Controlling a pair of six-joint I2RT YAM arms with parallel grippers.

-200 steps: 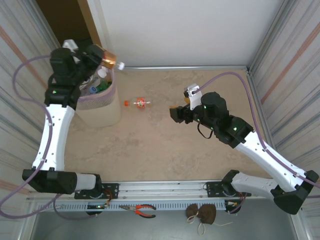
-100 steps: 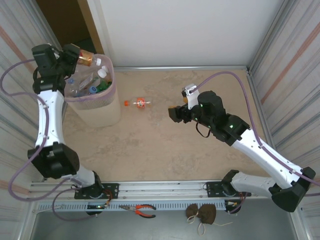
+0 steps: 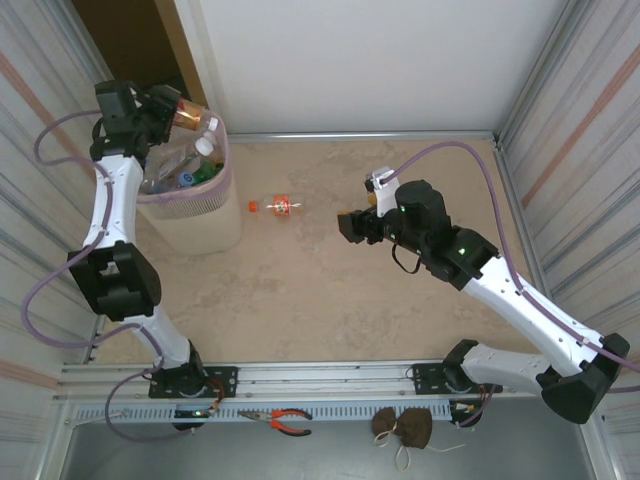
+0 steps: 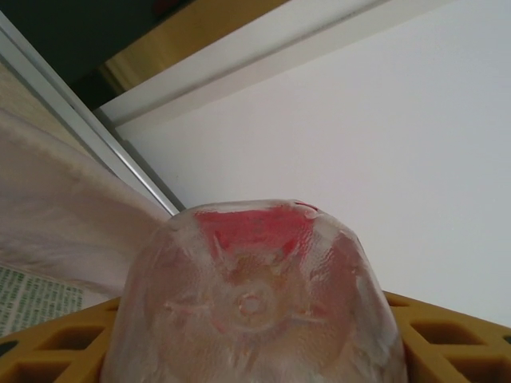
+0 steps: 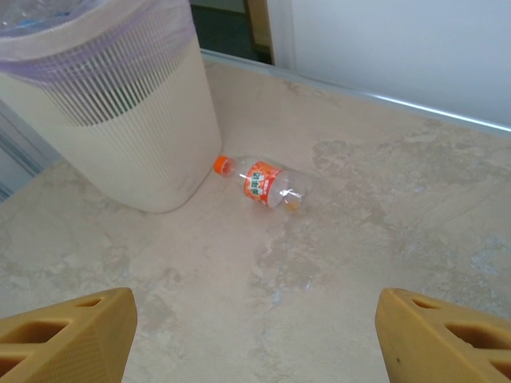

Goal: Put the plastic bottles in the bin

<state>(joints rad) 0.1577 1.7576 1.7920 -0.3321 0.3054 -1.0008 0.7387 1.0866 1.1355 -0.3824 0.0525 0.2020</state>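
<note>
"Top external: what was the left gripper [image 3: 168, 110] doing?"

"It was partly open around an amber bottle [image 3: 192, 117], tilted over the far rim of the bin [image 3: 205, 228] at the table's [image 3: 330, 300] far-left corner. Other bottles [image 3: 178, 172] lay inside."

"And the right gripper [image 3: 347, 226]?"

"Its jaws stood wide apart and empty, above mid-table. An orange-capped bottle [image 3: 278, 206] lay on its side just right of the bin."

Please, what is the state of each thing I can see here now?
bin: upright, partly filled with bottles.
left claw: partly open around the held bottle.
held bottle: over the bin's rim.
right claw: open, empty.
orange-capped bottle: lying on its side on the table, capped.
</note>
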